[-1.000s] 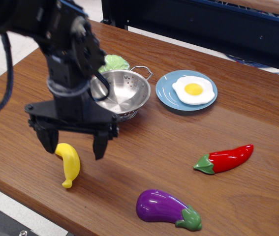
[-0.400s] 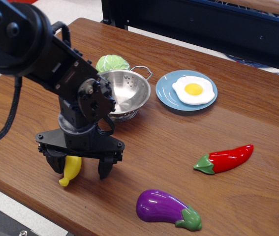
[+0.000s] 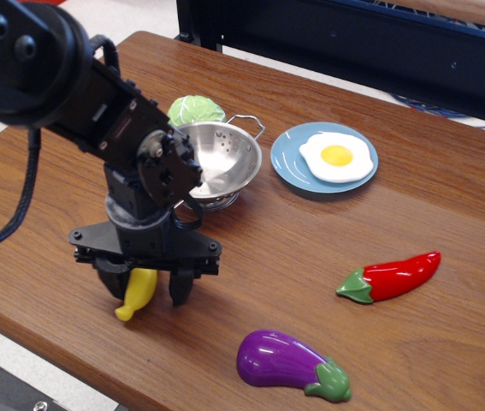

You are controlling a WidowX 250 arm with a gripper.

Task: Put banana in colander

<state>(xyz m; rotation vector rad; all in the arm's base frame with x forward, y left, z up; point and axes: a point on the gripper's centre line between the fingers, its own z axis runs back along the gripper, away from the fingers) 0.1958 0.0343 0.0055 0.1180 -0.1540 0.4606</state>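
Banana (image 3: 140, 291), glossy yellow and curved, sits between gripper (image 3: 146, 289) fingers.

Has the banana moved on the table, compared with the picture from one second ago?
Yes. The banana now sits a little further right, slightly closer to the eggplant, between the fingers of the gripper, which has come down around it.
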